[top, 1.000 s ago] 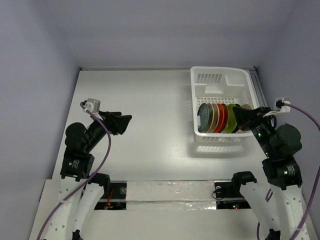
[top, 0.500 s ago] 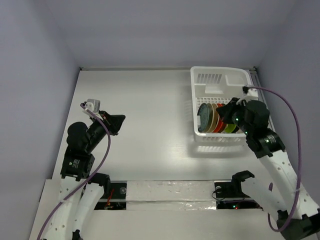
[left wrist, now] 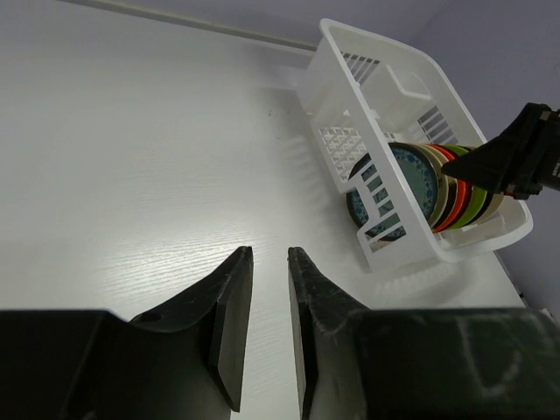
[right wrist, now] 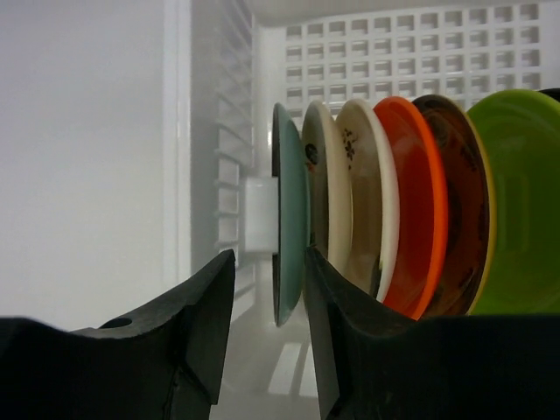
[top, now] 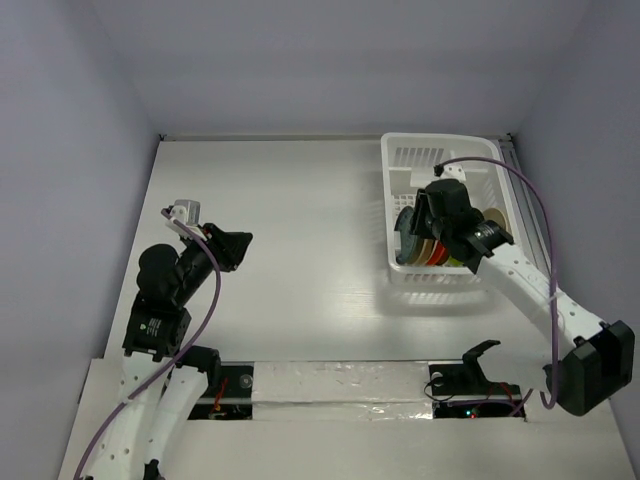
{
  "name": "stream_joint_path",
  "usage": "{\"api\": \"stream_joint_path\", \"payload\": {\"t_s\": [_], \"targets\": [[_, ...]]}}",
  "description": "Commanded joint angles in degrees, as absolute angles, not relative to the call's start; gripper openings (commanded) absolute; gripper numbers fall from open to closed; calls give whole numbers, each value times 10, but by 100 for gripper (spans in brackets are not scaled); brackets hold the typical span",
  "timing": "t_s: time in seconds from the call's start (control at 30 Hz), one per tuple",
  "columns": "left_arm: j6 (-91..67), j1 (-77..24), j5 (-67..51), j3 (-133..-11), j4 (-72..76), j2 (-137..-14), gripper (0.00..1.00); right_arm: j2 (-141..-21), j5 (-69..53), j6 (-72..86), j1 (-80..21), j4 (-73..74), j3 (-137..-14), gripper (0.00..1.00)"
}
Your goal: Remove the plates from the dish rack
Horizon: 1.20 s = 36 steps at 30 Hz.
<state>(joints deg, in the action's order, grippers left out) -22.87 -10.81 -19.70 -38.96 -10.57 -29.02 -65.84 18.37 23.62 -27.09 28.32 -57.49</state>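
White table [top: 300, 220]: dish rack [top: 430, 155] upper right, plates [right wrist: 385, 201] upright inside. Your right gripper [right wrist: 269, 262] is spread, teal plate [right wrist: 289, 219] edge-on between its fingers. Your left gripper [left wrist: 268, 252], lower left, is slightly parted and empty.

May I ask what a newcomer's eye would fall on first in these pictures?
The bright row of plates standing on edge in the dish rack, far right on the table. Then the right gripper, open and lined up on the teal plate at the row's end, while the left gripper hangs open on the left.
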Motion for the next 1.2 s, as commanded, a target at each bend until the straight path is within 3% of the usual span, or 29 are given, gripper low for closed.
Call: {"api": "stream_joint_path", "payload": {"t_s": [0.0, 0.33, 0.5, 0.57, 0.73, 0.9, 1.17], "targets": [[-234, -110, -193, -387, -87, -280, 21, -686, 235, 238, -275, 280, -613, 43], [-234, -110, -195, -386, -86, -278, 29, -772, 285, 237, -287, 292, -628, 35], [-234, -110, -201, -386, -84, -277, 36, -810, 364, 246, -330, 331, -661, 26], [-234, -110, -203, -386, -84, -276, 48, -823, 394, 250, -344, 346, -671, 20], [-233, -110, -205, -386, -83, -274, 64, -835, 440, 255, -370, 377, -703, 12], [-233, -110, -203, -385, -83, -272, 64, -835, 481, 258, -389, 405, -729, 2], [-234, -110, -200, -385, -83, -271, 59, -802, 527, 243, -413, 445, -789, 0]]}}
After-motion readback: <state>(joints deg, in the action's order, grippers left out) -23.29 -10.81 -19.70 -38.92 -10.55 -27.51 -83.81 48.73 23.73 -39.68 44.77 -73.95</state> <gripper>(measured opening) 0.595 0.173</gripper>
